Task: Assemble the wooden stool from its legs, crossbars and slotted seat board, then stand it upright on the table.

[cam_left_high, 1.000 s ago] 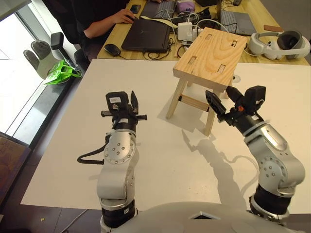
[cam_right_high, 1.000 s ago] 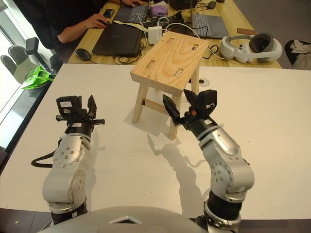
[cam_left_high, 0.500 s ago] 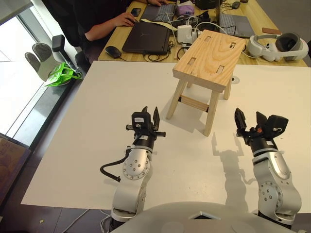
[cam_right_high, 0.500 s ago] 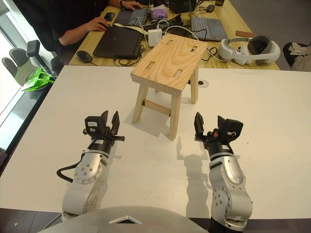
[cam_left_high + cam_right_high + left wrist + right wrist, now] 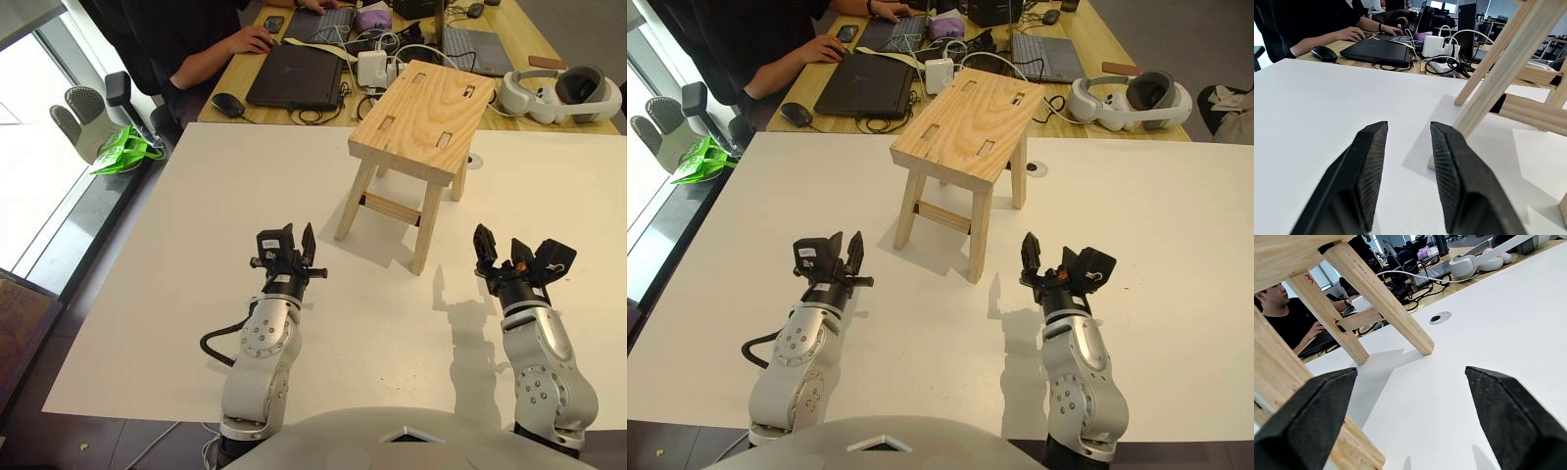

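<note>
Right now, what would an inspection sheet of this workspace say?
Surface: white table, grommet hole behind the stool.
Job's things: stool assembled, upright, slotted seat on top.
Clutter: nothing seen.
Claws: left claw open, empty, short of the stool's legs; right claw open, empty, beside a front leg.
Cables: charger and cords on the desk behind.
Surroundings: wooden desk with laptops, headset; green bag on a chair.

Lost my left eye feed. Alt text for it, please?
The assembled wooden stool stands upright on the white table, slotted seat board on top. Both grippers are open and empty, on the near side of the stool and clear of it: left gripper toward its left, right gripper toward its right.
</note>
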Controlling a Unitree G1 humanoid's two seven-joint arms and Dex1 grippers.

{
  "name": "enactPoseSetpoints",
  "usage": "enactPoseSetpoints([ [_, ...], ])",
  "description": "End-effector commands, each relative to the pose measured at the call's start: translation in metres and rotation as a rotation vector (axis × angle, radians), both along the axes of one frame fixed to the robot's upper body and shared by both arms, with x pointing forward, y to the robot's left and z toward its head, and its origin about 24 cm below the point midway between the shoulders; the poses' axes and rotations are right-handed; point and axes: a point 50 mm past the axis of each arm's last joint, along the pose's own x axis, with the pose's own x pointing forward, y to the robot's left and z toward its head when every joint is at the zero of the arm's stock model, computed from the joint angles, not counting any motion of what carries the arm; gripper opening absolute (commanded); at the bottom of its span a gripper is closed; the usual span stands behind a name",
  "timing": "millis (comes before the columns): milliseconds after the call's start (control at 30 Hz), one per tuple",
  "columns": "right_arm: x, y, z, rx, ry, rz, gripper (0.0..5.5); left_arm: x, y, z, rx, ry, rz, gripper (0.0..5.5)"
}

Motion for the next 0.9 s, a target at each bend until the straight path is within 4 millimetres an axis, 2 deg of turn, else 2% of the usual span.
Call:
enactPoseSetpoints([
  [33,0.0001,0.0023,-0.0038,0.048,0.016,-0.002,4.09,-0.0003,-0.0017,-0.0007,-0.028,0.017,0.0,1.59],
  [267,0.0063,0.0008,-0.0007,0.051,0.02,0.017,4.09,-0.0015,-0.0017,0.0022,-0.046,0.018,0.026,1.59],
  [900,0.0043,0.0017,0.0014,0.07,0.03,0.022,4.09,-0.0061,-0.0002,0.0052,-0.056,0.033,0.032,1.59],
])
